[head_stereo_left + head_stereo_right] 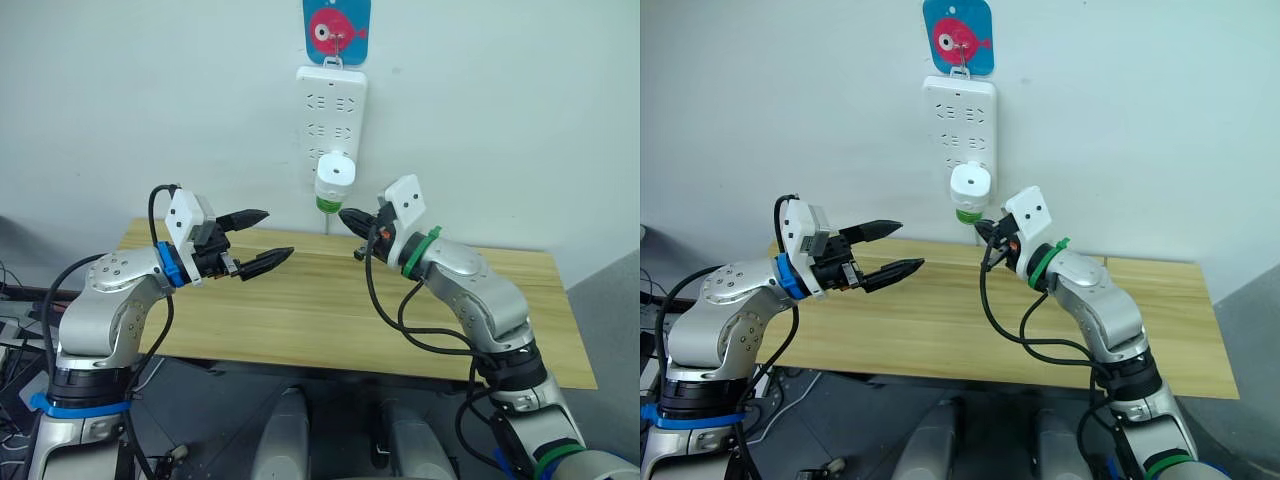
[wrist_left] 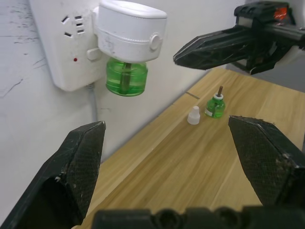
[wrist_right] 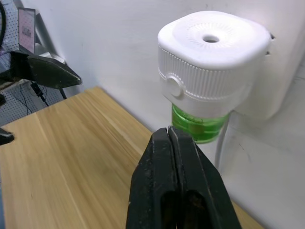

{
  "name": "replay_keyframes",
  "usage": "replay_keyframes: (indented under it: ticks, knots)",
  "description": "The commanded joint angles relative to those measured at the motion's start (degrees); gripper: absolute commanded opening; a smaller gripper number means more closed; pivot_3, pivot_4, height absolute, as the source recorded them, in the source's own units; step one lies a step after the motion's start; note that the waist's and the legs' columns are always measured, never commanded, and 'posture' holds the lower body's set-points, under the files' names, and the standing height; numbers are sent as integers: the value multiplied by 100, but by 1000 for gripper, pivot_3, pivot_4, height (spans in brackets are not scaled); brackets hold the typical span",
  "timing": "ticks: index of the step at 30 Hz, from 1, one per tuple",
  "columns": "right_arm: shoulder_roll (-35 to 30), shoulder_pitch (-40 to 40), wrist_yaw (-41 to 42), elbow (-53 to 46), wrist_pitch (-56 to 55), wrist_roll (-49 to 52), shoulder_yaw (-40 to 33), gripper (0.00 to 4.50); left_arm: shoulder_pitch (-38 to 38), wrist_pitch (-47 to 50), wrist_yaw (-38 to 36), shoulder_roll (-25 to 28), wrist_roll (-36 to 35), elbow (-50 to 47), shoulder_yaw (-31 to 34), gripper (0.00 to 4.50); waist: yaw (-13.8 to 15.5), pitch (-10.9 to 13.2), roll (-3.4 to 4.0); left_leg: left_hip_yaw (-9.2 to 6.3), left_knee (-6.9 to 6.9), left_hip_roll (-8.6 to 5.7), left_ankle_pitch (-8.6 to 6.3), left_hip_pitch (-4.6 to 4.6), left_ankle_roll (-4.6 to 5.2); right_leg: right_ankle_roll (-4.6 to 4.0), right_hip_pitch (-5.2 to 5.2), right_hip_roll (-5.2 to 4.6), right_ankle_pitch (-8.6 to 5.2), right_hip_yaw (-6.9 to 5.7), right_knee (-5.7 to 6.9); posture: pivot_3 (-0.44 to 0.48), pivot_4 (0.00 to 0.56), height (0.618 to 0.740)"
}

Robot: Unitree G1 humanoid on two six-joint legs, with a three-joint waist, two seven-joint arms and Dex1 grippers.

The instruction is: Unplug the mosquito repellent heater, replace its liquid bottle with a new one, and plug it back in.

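Presently, my left gripper hung above the left part of the wooden table, its two black fingers spread wide apart and holding nothing, their tips pointing toward the wall. In the left wrist view a spare green liquid bottle with a brown wick stood upright on the tabletop, and a small white cap stood just beside it; the two were apart from each other.

At the centre, a long white power strip hung upright on the wall from a blue hook plate bearing a pink fish. The mosquito repellent heater sat plugged into the lower end of that strip, above the back edge of the table. Its round top with the centre hole faced outward and upward, and a green liquid bottle was fitted beneath its white body. A white cable ran down the wall from the strip behind it.

To the right, my right gripper was raised just beside the heater, slightly below it and not touching it. Its two fingers were pressed together with nothing between them, tips aimed at the green bottle.
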Motion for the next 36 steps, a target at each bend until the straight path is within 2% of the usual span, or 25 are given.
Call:
replay_keyframes:
  ticks: [1, 12, 29, 36]
  knots:
    - [100, -209, 78, 69, -263, -79, -52, 30, -67, 3, 17, 102, -119, -165, 141, 4500, 6, 0, 0, 1, 0, 0, 0, 0, 0, 0, 0, 0, 0, 0, 0, 281, 212, 740]
    - [269, -124, 218, -214, -85, 142, -175, 30, -15, 67, 13, 147, -177, -193, 143, 4500, 92, 0, 0, 7, -22, 3, 0, 8, 0, -6, -4, 0, -5, 3, -2, 285, 219, 740]
    - [480, -321, -313, 210, -203, -148, -481, 30, -184, 22, 14, 68, -138, -40, 28, 4500, 101, 0, 0, 28, -66, 7, 2, 38, 0, -16, -4, 0, -12, 15, -7, 273, 215, 740]
    - [884, -343, -707, 93, -104, 81, -798, 30, -162, 12, -8, 35, -141, -39, 6, 4500, 100, 0, 0, 52, -66, 22, 11, 42, 4, -46, -3, -1, -28, 17, -5, 273, 214, 740]
